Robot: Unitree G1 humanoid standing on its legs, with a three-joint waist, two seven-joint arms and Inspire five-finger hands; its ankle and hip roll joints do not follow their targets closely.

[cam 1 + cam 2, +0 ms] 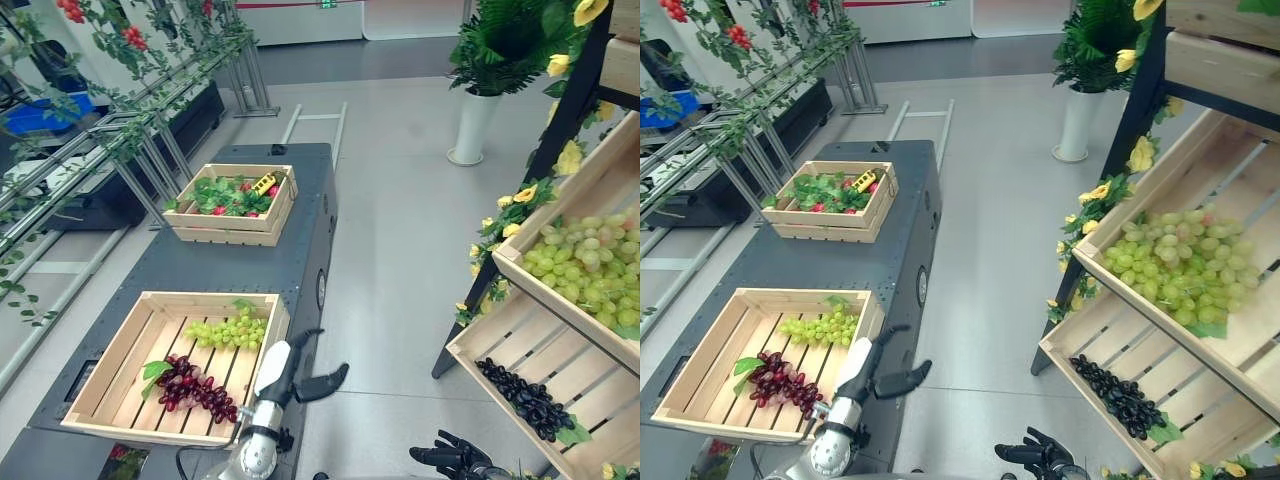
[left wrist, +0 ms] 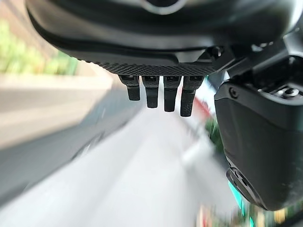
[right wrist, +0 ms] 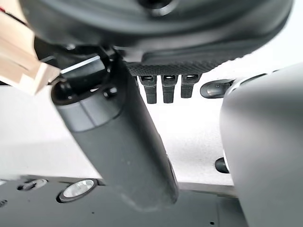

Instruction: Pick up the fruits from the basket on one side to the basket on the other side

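On your left, the near wooden crate [image 1: 120, 355] holds green grapes [image 1: 228, 331] and dark red grapes [image 1: 195, 386], just beside the left hand [image 1: 305, 377], whose fingers [image 2: 164, 97] are spread open and empty. The far crate [image 1: 232, 203] holds leafy fruit you cannot identify. The right hand [image 1: 452, 458], cut off, shows relaxed, empty fingers below the shelf crate [image 1: 540, 360] of black grapes [image 1: 525, 397].
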